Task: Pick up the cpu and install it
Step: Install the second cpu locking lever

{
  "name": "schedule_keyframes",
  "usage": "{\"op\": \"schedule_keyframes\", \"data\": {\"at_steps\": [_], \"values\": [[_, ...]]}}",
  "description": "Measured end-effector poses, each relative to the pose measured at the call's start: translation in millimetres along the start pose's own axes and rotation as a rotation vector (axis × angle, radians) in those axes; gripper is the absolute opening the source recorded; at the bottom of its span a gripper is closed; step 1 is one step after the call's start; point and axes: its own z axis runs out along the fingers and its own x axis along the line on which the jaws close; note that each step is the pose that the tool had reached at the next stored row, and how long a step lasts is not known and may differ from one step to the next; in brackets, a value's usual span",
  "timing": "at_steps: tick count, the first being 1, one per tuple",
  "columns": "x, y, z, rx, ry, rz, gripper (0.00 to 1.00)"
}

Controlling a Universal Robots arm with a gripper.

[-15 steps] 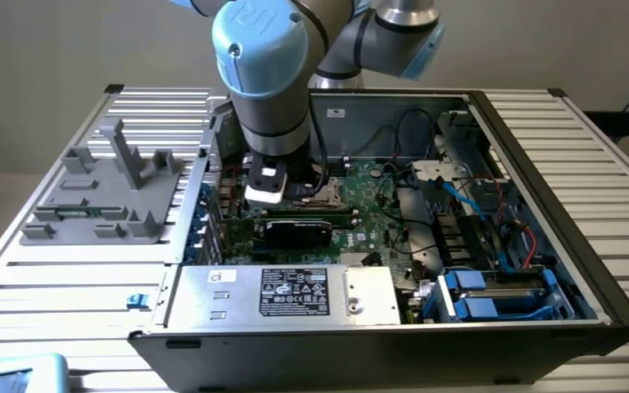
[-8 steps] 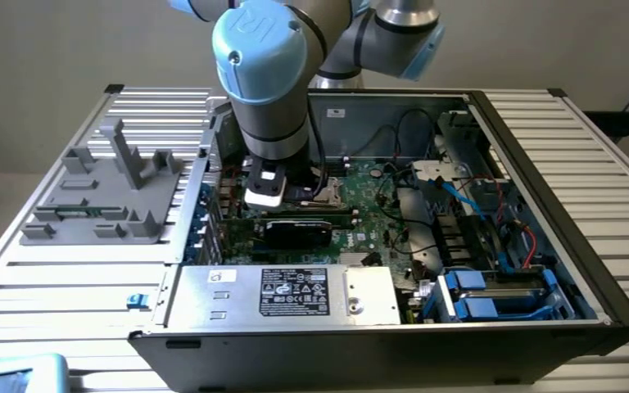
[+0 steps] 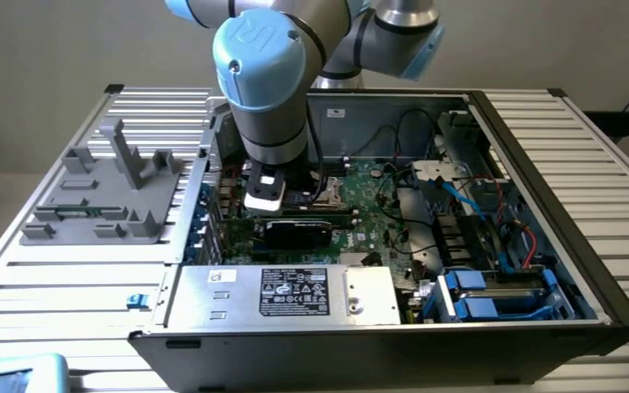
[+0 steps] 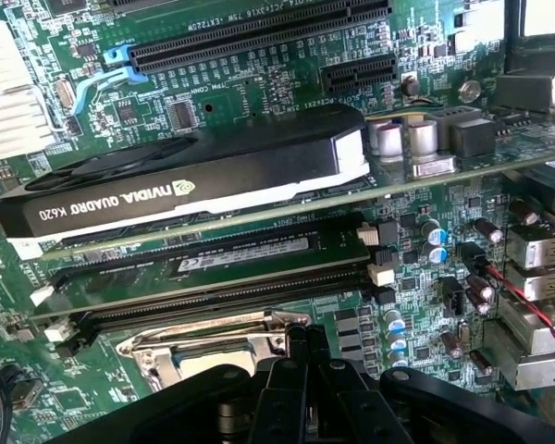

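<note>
My gripper (image 3: pixel 263 206) hangs inside the open computer case (image 3: pixel 576 246), low over the green motherboard (image 3: pixel 375 221). In the wrist view its black fingers (image 4: pixel 304 344) are pressed together, shut, with nothing showing between them. The tips sit right at the edge of the dark CPU socket with its shiny metal frame (image 4: pixel 208 335). The gripper body covers most of that socket. The cpu is hidden or out of view. Beyond the socket lie a memory slot holding one module (image 4: pixel 250 254) and a black graphics card (image 4: pixel 194 176).
A grey fixture with upright posts (image 3: pixel 107 188) stands on the slatted table at the exterior view's left of the case. The silver power supply (image 3: pixel 292 291) fills the case's near side. Blue drive cages (image 3: pixel 490 295) and loose cables (image 3: pixel 490 213) crowd the exterior view's right.
</note>
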Motion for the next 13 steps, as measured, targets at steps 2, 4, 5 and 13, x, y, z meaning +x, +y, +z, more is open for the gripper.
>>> {"op": "schedule_keyframes", "data": {"at_steps": [2, 4, 5, 13], "values": [[0.0, 0.3, 0.9, 0.0000, -0.0001, 0.000, 0.11], [-0.1, 0.7, 1.9, 0.0001, -0.0002, 0.000, 0.11], [-0.1, 0.9, 2.5, 0.0000, -0.0002, 0.000, 0.11], [-0.1, 1.7, 5.6, 0.0000, 0.0001, 0.001, 0.11]]}}
